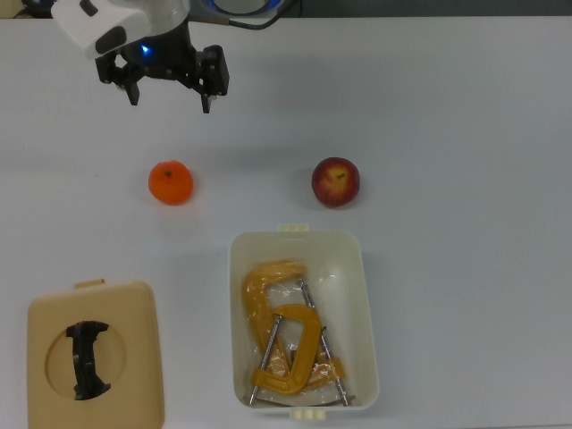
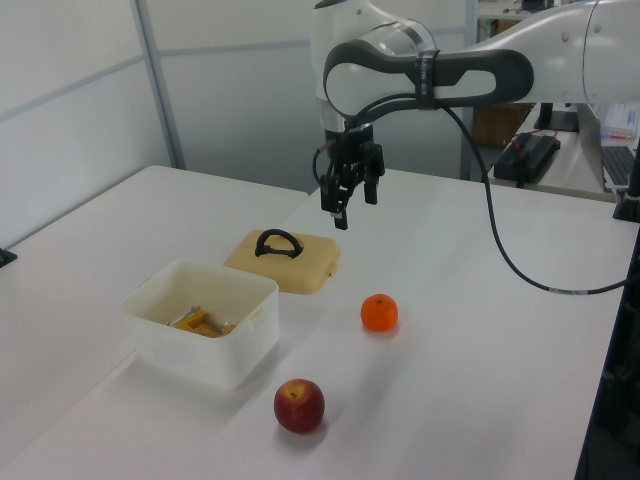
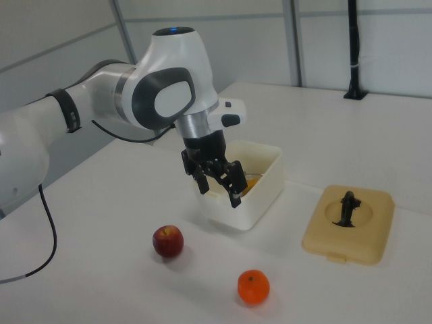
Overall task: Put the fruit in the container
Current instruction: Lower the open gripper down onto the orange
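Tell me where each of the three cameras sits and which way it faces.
Top view: overhead, looking straight down at the white table; only the hand and wrist show.
Left view: beside the table, looking across it; forearm and hand show.
Right view: the opposite side, looking down across it; only the forearm and hand show.
All share the round orange fruit and cream-white plastic tub.

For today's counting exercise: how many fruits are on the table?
2. The orange lies nearest the gripper; the apple sits by the tub. Neither is inside.
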You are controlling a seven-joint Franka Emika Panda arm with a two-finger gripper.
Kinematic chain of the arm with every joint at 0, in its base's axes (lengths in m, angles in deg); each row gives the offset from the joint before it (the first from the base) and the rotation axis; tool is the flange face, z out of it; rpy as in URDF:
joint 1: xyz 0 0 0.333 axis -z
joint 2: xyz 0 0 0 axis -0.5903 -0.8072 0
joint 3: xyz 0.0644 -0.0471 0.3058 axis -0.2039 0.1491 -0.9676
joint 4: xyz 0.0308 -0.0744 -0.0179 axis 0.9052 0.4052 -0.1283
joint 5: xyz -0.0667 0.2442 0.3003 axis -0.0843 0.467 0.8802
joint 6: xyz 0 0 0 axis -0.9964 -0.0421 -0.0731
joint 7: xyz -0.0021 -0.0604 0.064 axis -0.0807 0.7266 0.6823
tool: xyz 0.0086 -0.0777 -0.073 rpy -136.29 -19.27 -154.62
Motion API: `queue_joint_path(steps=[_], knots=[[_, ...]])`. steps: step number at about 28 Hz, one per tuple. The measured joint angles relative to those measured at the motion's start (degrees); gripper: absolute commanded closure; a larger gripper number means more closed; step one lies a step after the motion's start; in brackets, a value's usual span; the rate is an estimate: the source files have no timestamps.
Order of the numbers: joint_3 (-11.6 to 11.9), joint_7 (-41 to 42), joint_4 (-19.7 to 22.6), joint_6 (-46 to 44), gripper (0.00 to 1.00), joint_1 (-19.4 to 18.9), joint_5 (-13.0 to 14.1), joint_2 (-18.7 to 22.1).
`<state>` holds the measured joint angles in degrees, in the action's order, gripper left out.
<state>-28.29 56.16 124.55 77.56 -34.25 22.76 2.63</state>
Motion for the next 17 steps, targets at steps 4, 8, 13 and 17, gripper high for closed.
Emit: queue_joint_path(steps=[4, 8, 13, 17], knots=[[-0.1, 0.0, 0.2, 0.4, 0.00, 0.0, -1.2, 0.0], [-0.1, 0.0, 2.5, 2.9, 0.00, 0.0, -2.7, -0.2], [-0.1, 0.0, 8.1, 8.6, 0.00, 0.0, -5.1, -0.7], [-0.1, 0.0, 11.8, 11.7, 0.00, 0.0, -6.8, -1.1]])
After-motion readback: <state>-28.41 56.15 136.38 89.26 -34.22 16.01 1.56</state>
